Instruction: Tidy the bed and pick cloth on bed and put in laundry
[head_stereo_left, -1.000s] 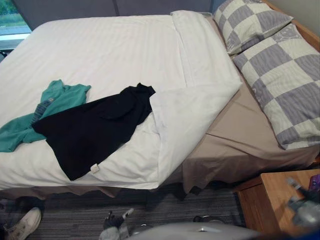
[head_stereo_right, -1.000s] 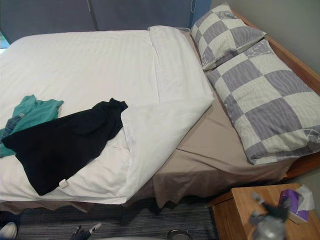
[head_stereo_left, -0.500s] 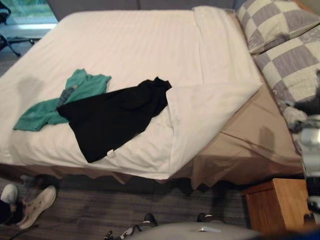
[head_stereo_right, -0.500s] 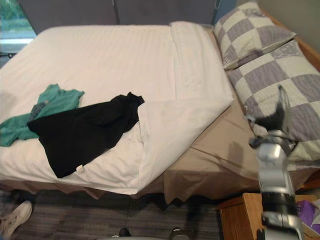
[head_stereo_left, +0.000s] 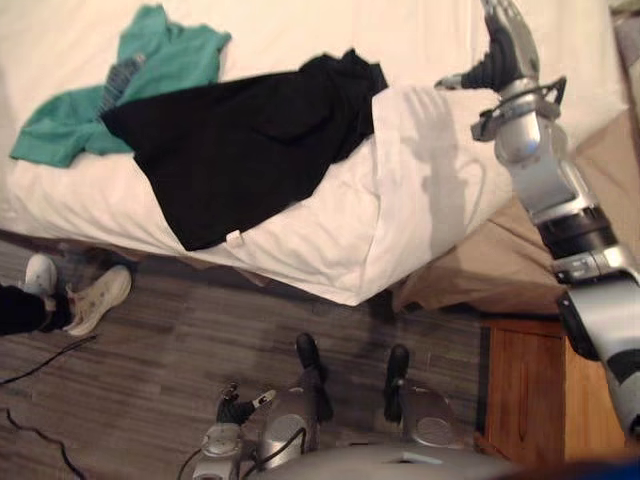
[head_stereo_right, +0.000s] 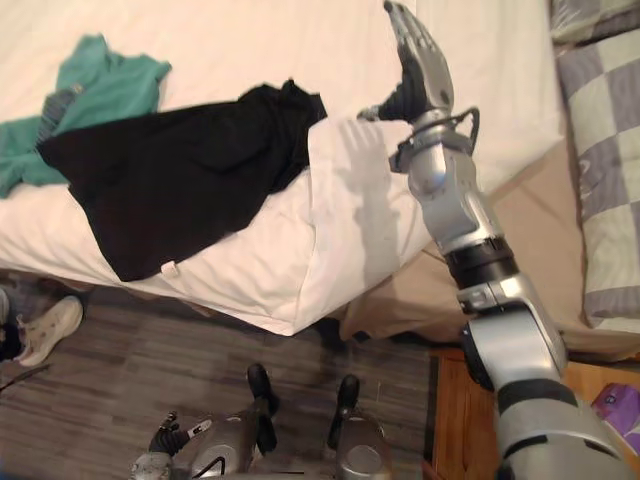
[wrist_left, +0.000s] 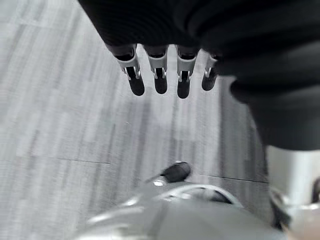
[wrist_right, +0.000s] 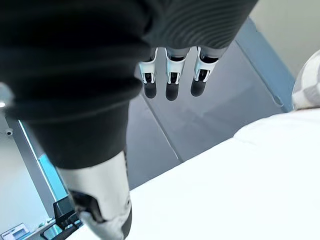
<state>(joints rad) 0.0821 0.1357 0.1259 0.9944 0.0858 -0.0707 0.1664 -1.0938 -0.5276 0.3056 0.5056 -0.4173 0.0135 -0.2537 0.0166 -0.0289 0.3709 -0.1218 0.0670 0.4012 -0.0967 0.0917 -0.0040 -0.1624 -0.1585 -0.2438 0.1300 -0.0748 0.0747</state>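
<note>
Upper left of frame: green top (head_stereo_left: 120, 90) lies crumpled on the white duvet (head_stereo_left: 420, 190), touching the black garment (head_stereo_left: 240, 140) at centre, which drapes toward the near edge. Both look light, limp, zero stiffness. Prob. best pinched at a bunched fold, e.g. the black one's raised upper end, so nothing slips out. Right of that, duvet corner is folded back, tan sheet (head_stereo_left: 490, 270) bare beside it. Right hand (head_stereo_left: 503, 45) hovers upper right, fingers (wrist_right: 171, 82) straight & apart, empty. Left hand (wrist_left: 160, 75) hangs over the floor (head_stereo_left: 150, 390), fingers straight, empty too. Duvet will give under pressure, I'd guess. Room: person's shoes (head_stereo_left: 95, 298) lower left, wooden nightstand (head_stereo_left: 525, 390) lower right.
</note>
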